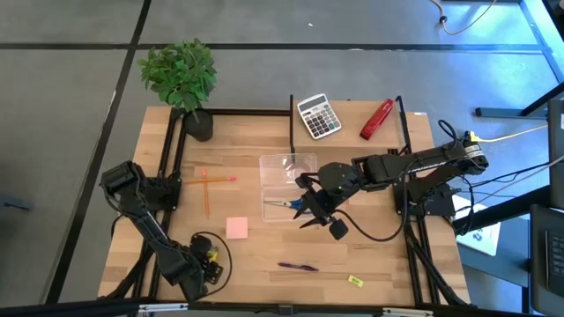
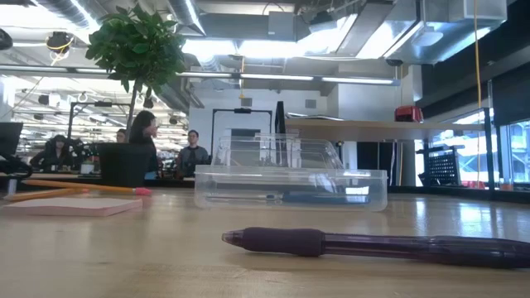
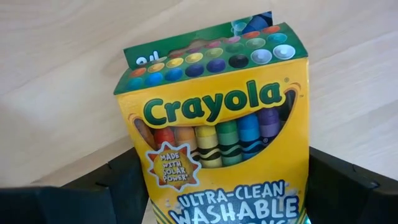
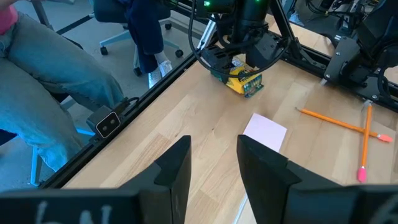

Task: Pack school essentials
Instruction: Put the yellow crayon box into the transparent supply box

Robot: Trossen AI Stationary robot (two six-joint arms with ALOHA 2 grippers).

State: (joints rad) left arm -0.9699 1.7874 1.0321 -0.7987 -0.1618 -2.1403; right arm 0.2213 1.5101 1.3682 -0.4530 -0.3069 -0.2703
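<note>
The green-yellow crayon box (image 3: 217, 124) sits between the fingers of my left gripper (image 1: 204, 261) near the table's near left corner; the right wrist view also shows the crayon box (image 4: 244, 79). My right gripper (image 4: 214, 163) is open and empty, hovering at the clear container's (image 1: 287, 204) right edge, where the blue-handled scissors (image 1: 282, 203) lie inside. On the table lie the pink note pad (image 1: 236, 228), the crossed orange pencils (image 1: 207, 183), the dark pen (image 1: 298, 266) and the tiny yellow piece (image 1: 355, 281). My left gripper pinches the crayon box by its lower end (image 3: 163, 200), one finger (image 3: 115, 186) on each narrow side. The printed front faces the wrist camera and the top end points away from the gripper. Whether the box touches the table I cannot tell.
The clear lid (image 1: 288, 165) lies just beyond the container. A grey calculator (image 1: 318, 115) and a red stapler (image 1: 376, 119) sit at the far edge, and a potted plant (image 1: 187, 84) stands at the far left corner. People sit beyond the table's near edge (image 4: 68, 93).
</note>
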